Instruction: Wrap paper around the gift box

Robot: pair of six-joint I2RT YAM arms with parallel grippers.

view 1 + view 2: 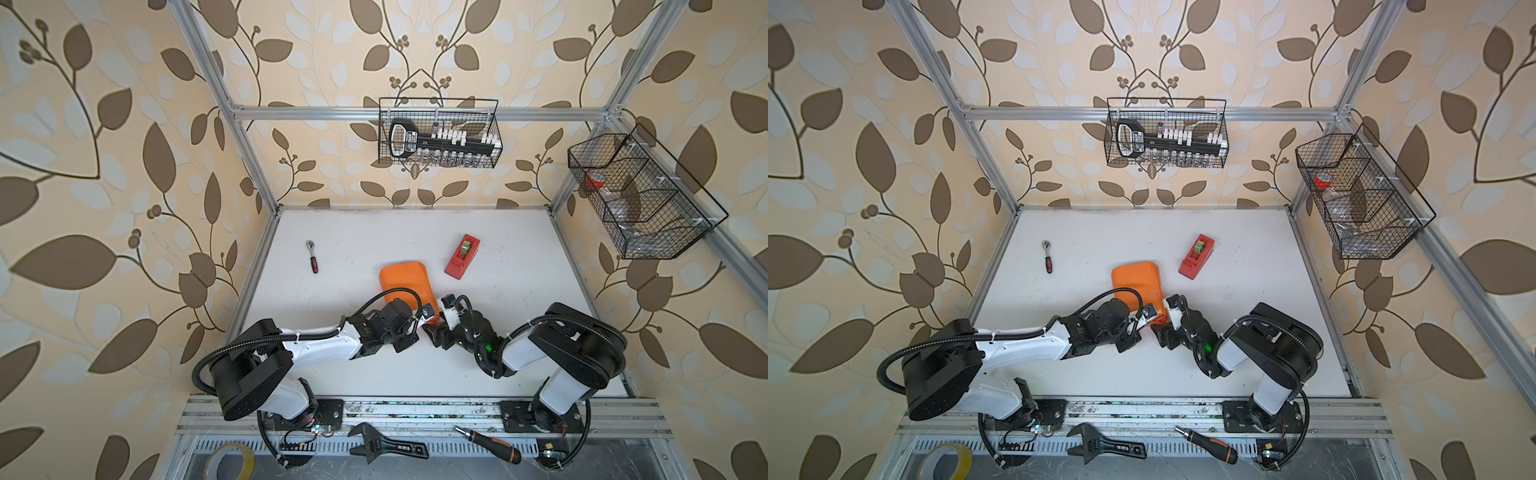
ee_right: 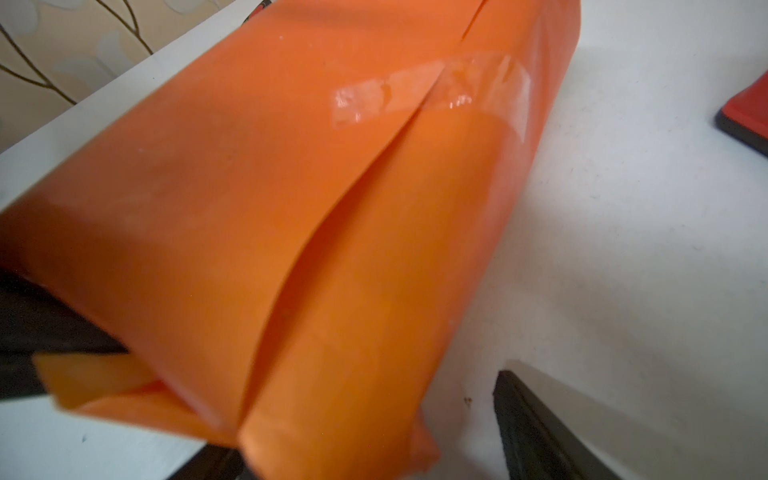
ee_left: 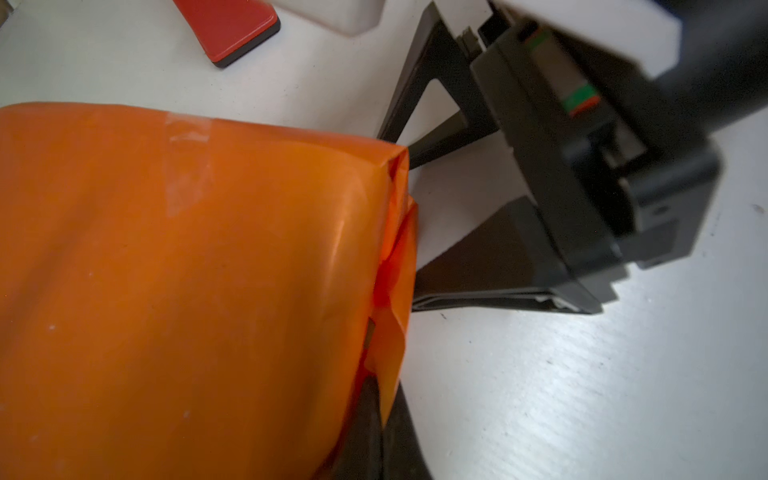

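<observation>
The paper (image 1: pixel 402 283) (image 1: pixel 1135 282) lies mid-table as an orange tube, its seam held by a strip of clear tape (image 2: pixel 432 91). The gift box is hidden inside it. At the tube's near end my left gripper (image 1: pixel 428 313) (image 3: pixel 380 419) is shut on a folded flap of the paper (image 3: pixel 390 353). My right gripper (image 1: pixel 436 325) (image 2: pixel 374 451) faces that same end from the right. Its jaws stand wide, the tube's end lies between them, and one finger (image 2: pixel 536 432) is clear of the paper (image 2: pixel 291 208). Both its fingers (image 3: pixel 478 266) show in the left wrist view.
A red tape dispenser (image 1: pixel 462 256) (image 1: pixel 1196 256) stands just right of the paper's far end. A small ratchet (image 1: pixel 312 256) lies far left. Two wire baskets (image 1: pixel 440 133) (image 1: pixel 640 195) hang on the frame. A wrench (image 1: pixel 386 446), a screwdriver (image 1: pixel 488 444) and a tape roll (image 1: pixel 228 461) lie on the front rail.
</observation>
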